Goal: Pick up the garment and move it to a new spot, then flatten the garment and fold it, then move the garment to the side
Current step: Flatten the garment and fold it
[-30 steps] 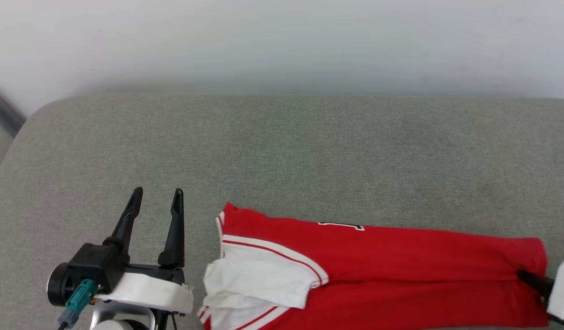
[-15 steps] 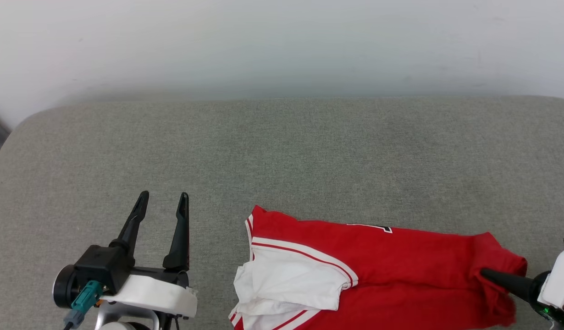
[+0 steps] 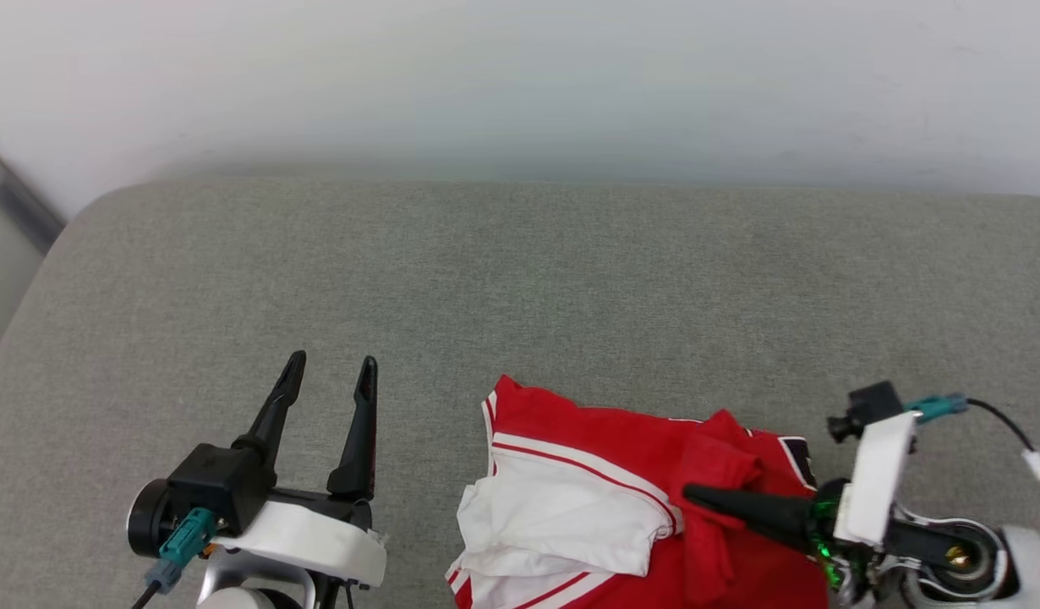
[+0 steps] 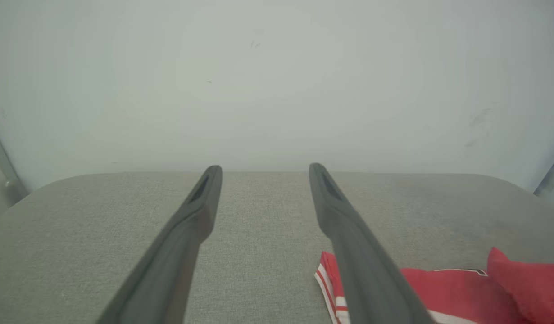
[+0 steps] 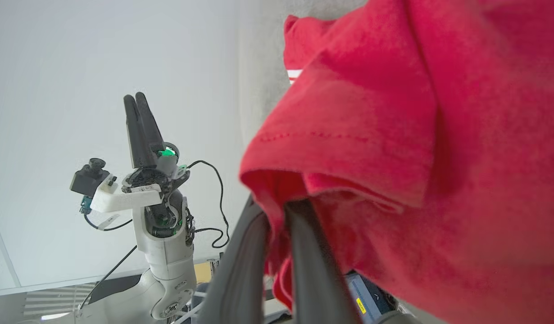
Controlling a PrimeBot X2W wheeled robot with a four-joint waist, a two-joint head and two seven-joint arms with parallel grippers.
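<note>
**fold in hand: grip and drag risks on the garment**

we find the right gripper pressed together on a bunched red edge of the garment, its fingers pointing toward the left end of the cushion. in the right wrist view the cloth drapes over both fingers and hides how deep the bite goes. the garment lies at the cushion's near edge, right of its centre. its white sleeve is uppermost, and a doubled ridge rises beside the fingers. the left gripper stands spread and holding nothing over the cushion's near-left part, apart from the cloth.

risks, in our judgement:
- the pinch sits on a thick wad, so layers may slide out unevenly.
- nothing pins the sleeve end, so a pull toward the cushion's left could drag the whole garment rather than fold it.
- the ridge may settle as a crease.
- the lower part runs out of the head view, so we cannot tell whether it overhangs the cushion's near edge.
</note>
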